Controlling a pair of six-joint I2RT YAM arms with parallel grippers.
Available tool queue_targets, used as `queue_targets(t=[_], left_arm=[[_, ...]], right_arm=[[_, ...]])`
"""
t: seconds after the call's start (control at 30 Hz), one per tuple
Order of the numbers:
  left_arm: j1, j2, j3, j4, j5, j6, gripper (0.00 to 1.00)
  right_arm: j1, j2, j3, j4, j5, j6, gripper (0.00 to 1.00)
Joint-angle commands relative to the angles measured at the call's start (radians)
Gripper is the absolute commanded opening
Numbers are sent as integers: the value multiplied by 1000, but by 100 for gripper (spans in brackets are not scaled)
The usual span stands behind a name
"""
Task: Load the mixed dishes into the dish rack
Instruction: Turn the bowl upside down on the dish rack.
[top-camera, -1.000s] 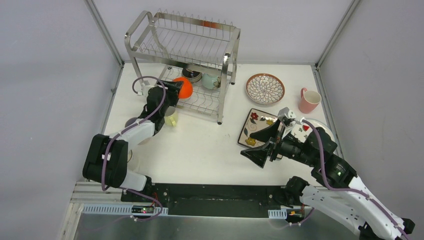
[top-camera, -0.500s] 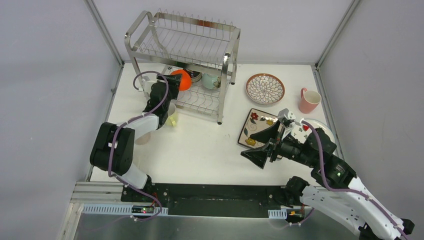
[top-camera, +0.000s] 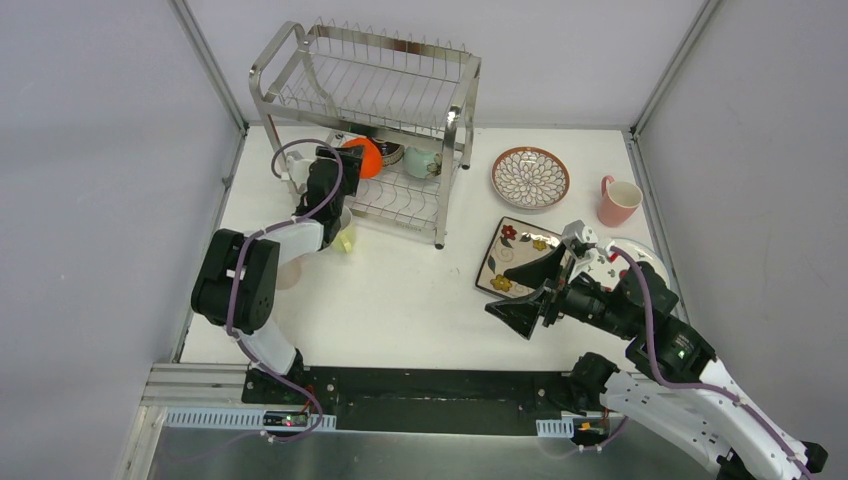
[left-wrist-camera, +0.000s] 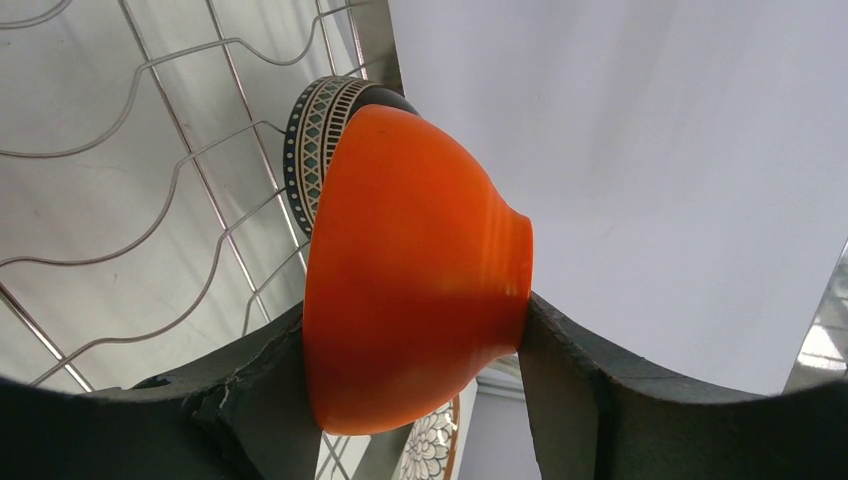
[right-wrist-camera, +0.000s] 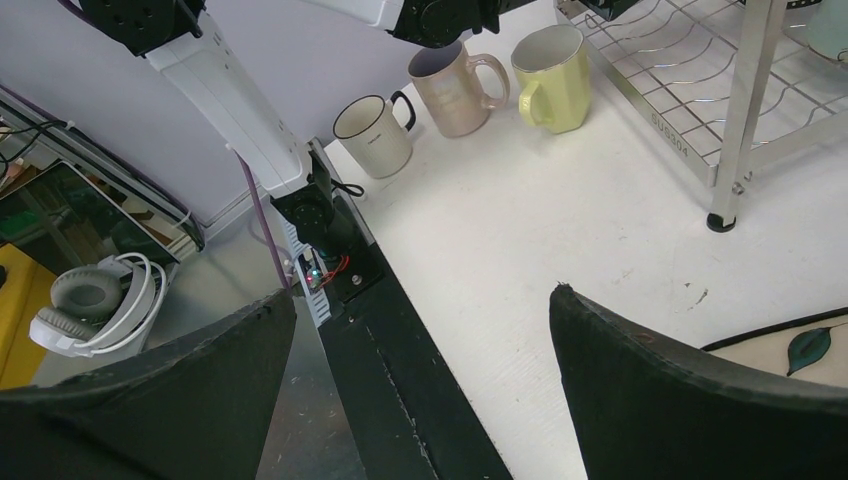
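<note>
Orange bowl (left-wrist-camera: 410, 270), glossy, round, narrow-footed, is clamped rim to foot by the left gripper (left-wrist-camera: 415, 360), tipped sideways just in front of a lattice-banded dark bowl (left-wrist-camera: 318, 130) at the left end of the dish rack (top-camera: 370, 85), in its lower wire tier. The left arm is stretched forward. The right gripper (right-wrist-camera: 418, 295) hangs spread wide over the square floral plate (top-camera: 510, 245).
</note>
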Motion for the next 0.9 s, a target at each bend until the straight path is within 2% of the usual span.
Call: queue_targets(t=[0.0,0.3,0.47,0.63,0.87], left_arm=[[5,3,60,68,-52,-15,36],[19,38,104,39,-99,14,37],[19,30,133,-20,-129,78,41],[36,55,104,32,-125,64,40],[39,93,107,-11,-115,44,40]], right_arm=[[-5,-5,4,18,12,3,100],[-5,-61,4,-53,63,-9,100],[-5,-74,27,-75,84,-17,100],[-4,-64,38,-95,86,-30,100],[-5,-44,40,-87,91,-6,100]])
